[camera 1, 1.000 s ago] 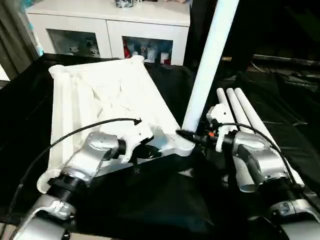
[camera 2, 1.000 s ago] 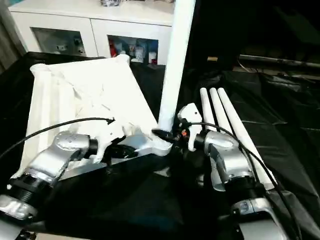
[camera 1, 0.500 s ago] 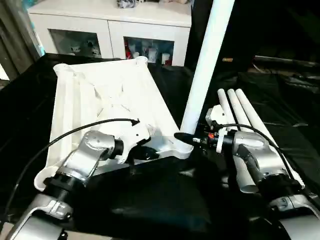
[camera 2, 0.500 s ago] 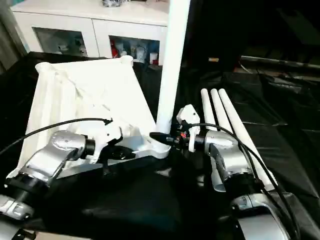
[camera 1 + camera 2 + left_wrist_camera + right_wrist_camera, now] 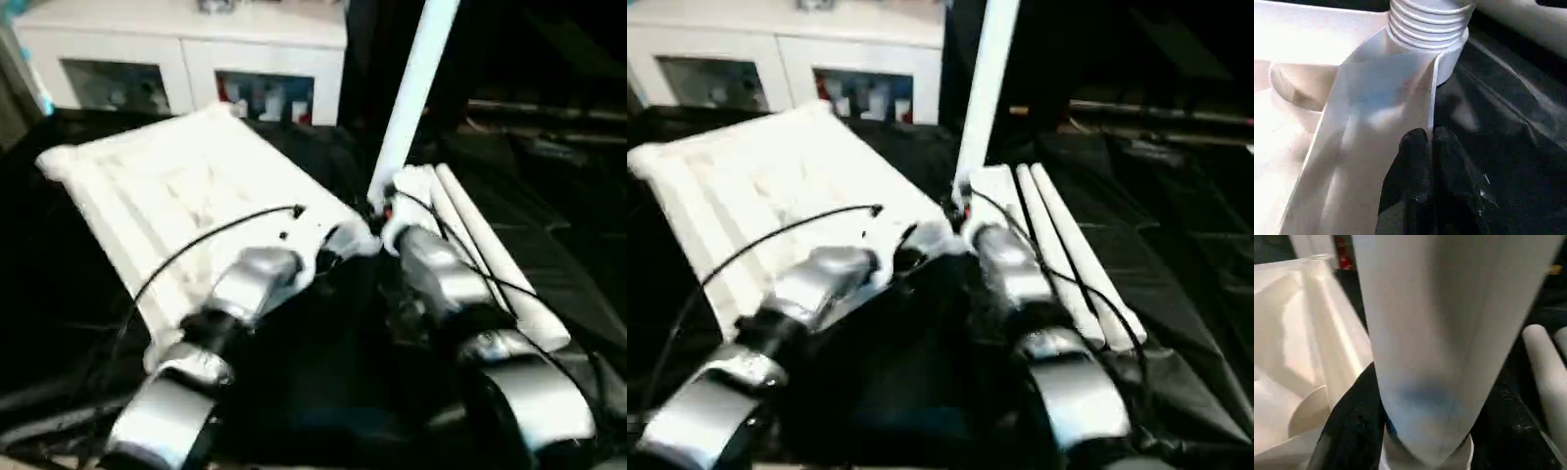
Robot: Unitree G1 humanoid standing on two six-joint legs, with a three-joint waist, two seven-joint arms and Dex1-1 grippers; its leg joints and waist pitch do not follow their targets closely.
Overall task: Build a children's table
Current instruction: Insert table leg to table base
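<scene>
Nearest, at 6 o'clock: two silver forearms reaching forward over black sheeting (image 5: 323, 392).

Left gripper (image 5: 1425, 147): black fingers pinched shut on the thin edge of the tabletop (image 5: 186, 186) beside its corner socket (image 5: 1447, 58).

Right gripper (image 5: 1415, 431): fingers (image 5: 1352, 416) clasping the base of the upright leg (image 5: 411, 88), which stands in that socket.

Tabletop: white plastic, ribbed underside up, at 10 o'clock.

Spare legs (image 5: 490, 255): white tubes lying side by side at 2 o'clock.

White cabinet (image 5: 186, 59): 12 o'clock, farthest.

No legible writing.
</scene>
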